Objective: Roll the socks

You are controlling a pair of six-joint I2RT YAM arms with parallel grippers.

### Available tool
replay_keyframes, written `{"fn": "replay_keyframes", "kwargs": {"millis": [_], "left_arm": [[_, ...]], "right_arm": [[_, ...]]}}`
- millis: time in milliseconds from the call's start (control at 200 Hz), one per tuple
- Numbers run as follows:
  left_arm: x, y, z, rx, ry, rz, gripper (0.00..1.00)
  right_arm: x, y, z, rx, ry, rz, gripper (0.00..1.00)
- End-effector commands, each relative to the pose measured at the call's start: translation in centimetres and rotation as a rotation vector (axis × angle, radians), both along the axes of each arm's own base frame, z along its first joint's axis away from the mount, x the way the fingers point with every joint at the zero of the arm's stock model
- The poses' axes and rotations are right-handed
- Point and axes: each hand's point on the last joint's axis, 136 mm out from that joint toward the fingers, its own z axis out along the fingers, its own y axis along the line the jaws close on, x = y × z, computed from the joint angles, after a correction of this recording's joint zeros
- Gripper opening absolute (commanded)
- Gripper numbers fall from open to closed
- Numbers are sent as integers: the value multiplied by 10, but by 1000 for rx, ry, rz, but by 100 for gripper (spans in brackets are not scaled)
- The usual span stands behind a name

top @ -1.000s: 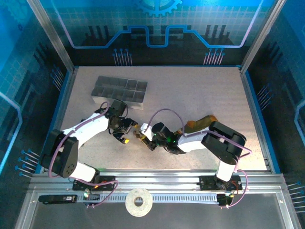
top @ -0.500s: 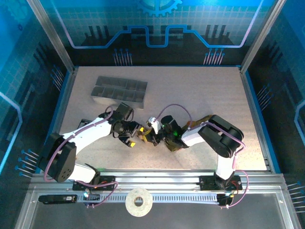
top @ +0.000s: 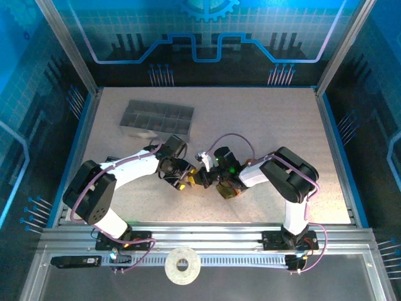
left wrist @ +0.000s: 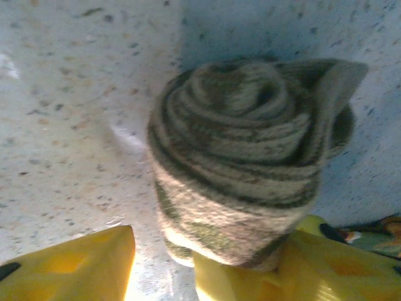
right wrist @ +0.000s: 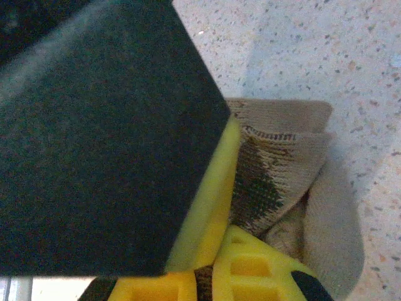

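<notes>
Cool, even light falls from overhead in the top view: the pale speckled tabletop (top: 263,119) is bright, the blue panelled walls (top: 37,94) are dim, and shadows under the white robot arms (top: 125,172) are short and soft. In the left wrist view the rolled beige-and-brown knitted sock (left wrist: 238,169) is fairly sharp. A bluish shadow lies behind and right of it, white glare just below-left, beside out-of-focus yellow plastic fingertips (left wrist: 69,269). In the right wrist view a dark matte block (right wrist: 94,138) left of the sock is underexposed and soft — the weave is sharper.
</notes>
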Motion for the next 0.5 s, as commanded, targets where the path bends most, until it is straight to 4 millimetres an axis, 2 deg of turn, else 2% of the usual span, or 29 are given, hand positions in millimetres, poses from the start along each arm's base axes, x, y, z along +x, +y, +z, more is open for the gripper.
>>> {"fn": "replay_keyframes", "kwargs": {"millis": [0,135,250,360,495], "left_arm": [[-6,15,-20,124,32,-38,51],[-19,30,-35,226,117,-104,34],[-32,37,-47,259,176,-138,25],[-39,40,-53,271,213,-152,23],[-37,39,-53,276,215,-160,22]], "right_arm": [[-62,-72,-102,-383,363,-52,0],[-57,-70,-93,-369,307,-35,0],[-50,-62,-75,-328,228,-8,8],[-42,-53,-52,-292,136,29,22],[-29,-49,-17,-243,6,28,41]]}}
